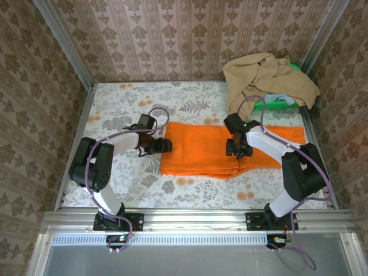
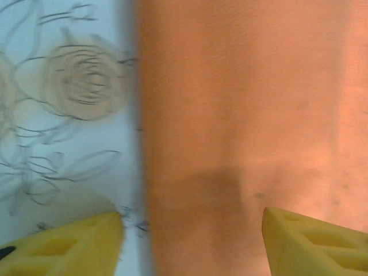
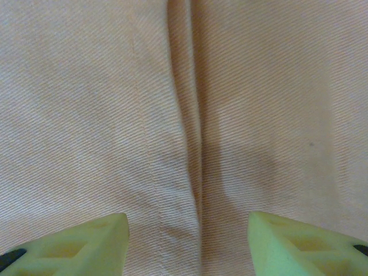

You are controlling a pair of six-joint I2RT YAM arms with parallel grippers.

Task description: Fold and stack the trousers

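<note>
Left gripper (image 1: 160,145) sits at the left edge of the trousers (image 1: 201,152) with its jaws set apart and nothing between them; in its wrist view the gripper (image 2: 192,244) has one yellow fingertip over the table (image 2: 63,115) and the other over the trousers (image 2: 247,115). Right gripper (image 1: 237,150) stands over the middle of the trousers, jaws likewise apart and empty, and its wrist view shows the gripper (image 3: 187,244) straddling a raised crease in the trousers (image 3: 103,115). Contact between any fingertip and the fabric cannot be determined. Only the fingertip ends are visible in both wrist views; the rest is cut off by the lower frame edge. The left wrist view is blurred, and the right wrist view renders the orange fabric as a washed-out pale tan. From above, the right arm covers part of the right end of the trousers. The trousers lie flat at the table centre as a folded, roughly rectangular slab of soft orange cloth with a fine diagonal weave. The table surface carries a pale floral print. Beyond the right end of the trousers, a crumpled tan garment (image 1: 264,77) drapes over a green object (image 1: 283,104), mostly hidden.
</note>
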